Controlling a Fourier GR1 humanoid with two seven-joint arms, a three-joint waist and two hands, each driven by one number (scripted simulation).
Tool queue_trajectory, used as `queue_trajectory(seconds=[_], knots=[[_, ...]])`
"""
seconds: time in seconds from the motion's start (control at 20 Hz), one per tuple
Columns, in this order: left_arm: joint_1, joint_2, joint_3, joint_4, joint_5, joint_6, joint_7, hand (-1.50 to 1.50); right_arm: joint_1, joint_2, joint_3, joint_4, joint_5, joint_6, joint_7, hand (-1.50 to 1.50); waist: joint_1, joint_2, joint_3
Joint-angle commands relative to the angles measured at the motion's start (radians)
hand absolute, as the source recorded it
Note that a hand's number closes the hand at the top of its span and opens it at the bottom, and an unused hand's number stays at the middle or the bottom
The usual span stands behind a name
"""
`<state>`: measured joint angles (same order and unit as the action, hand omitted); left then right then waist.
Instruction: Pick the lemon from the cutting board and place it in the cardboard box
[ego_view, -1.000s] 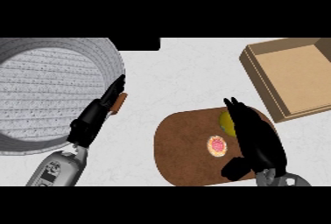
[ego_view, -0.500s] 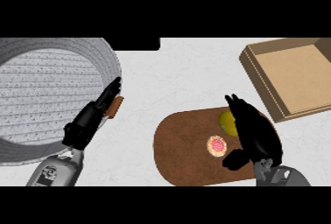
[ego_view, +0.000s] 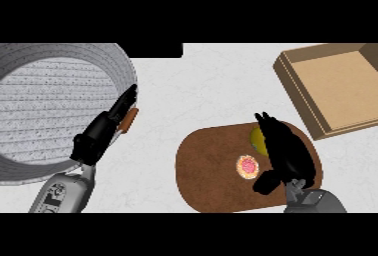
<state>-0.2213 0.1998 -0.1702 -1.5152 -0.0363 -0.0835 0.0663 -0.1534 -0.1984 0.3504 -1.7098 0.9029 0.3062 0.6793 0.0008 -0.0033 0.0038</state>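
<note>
The lemon (ego_view: 256, 137) lies on the round brown cutting board (ego_view: 210, 170), and only a yellow sliver shows at the left edge of my right hand (ego_view: 288, 152). That hand lies over the lemon with its fingers stretched toward the far side and its thumb low at the left. Whether the fingers curl round the lemon is hidden. The open cardboard box (ego_view: 336, 85) stands at the far right, apart from the board. My left hand (ego_view: 103, 130) is at the left, holding the grey pot at its rim.
A large grey pot (ego_view: 52, 105) fills the left side. A small orange-brown object (ego_view: 129, 120) lies beside the left hand's fingers. A pink and yellow round piece (ego_view: 248, 166) sits on the board left of my right hand.
My right hand has slid slightly to the left over the lemon. The left arm has barely shifted.
</note>
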Motion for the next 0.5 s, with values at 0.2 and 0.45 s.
queue_trajectory(seconds=[0.2, 0.45], knots=[[0.007, -0.030, 0.030, -0.018, -0.035, -0.025, 0.017, 0.00, -0.037, 0.097, 0.020, 0.141, 0.081, -0.009, 0.008, -1.50, 0.001, 0.003, -0.004], [-0.019, -0.051, 0.058, -0.024, -0.039, -0.060, 0.054, 0.00, -0.012, 0.059, -0.053, 0.086, 0.055, 0.068, -0.034, -1.50, -0.002, 0.003, -0.004]])
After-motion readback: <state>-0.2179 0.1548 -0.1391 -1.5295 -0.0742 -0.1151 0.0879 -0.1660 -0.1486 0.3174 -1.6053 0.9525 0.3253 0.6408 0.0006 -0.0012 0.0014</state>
